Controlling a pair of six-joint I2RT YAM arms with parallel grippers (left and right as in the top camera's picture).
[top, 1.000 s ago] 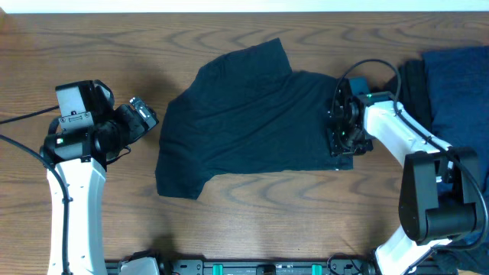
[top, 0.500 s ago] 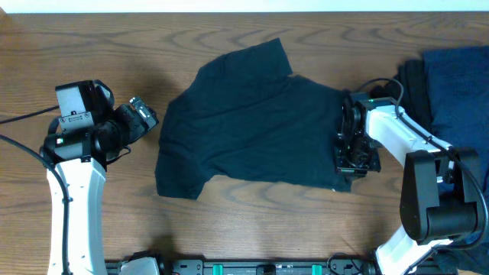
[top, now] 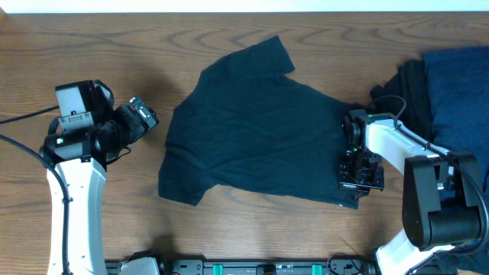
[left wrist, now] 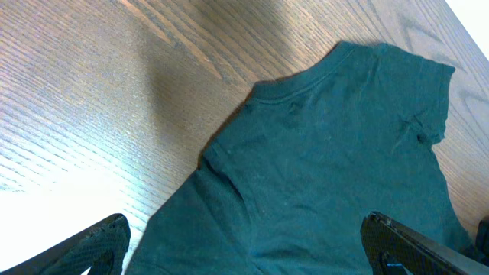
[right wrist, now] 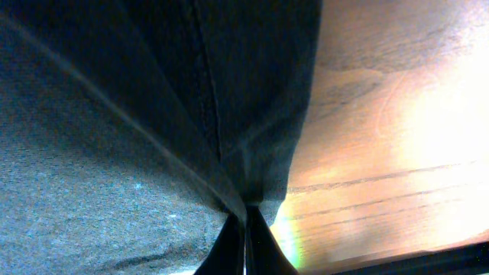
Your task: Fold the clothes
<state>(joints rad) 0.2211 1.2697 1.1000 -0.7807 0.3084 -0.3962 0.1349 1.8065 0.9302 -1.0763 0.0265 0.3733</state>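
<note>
Overhead: bright, even, sharp, only faint soft shadows. Left wrist: white glare on the counter [left wrist: 46,198] at lower left, and a dim shadow patch on the upper wood. Right wrist: T-shirt [right wrist: 114,153] very close, dark and soft-focus. The wood at right is blown out, with a rainbow fringe.

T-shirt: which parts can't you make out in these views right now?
Overhead: the T-shirt corner pinched by the right gripper is hidden under it.
Right wrist: too close; only hem folds show, with glare on the table.
Left wrist: its lower body is cut off by the bottom edge.
Overhead: the navy garment runs off the right edge.
</note>
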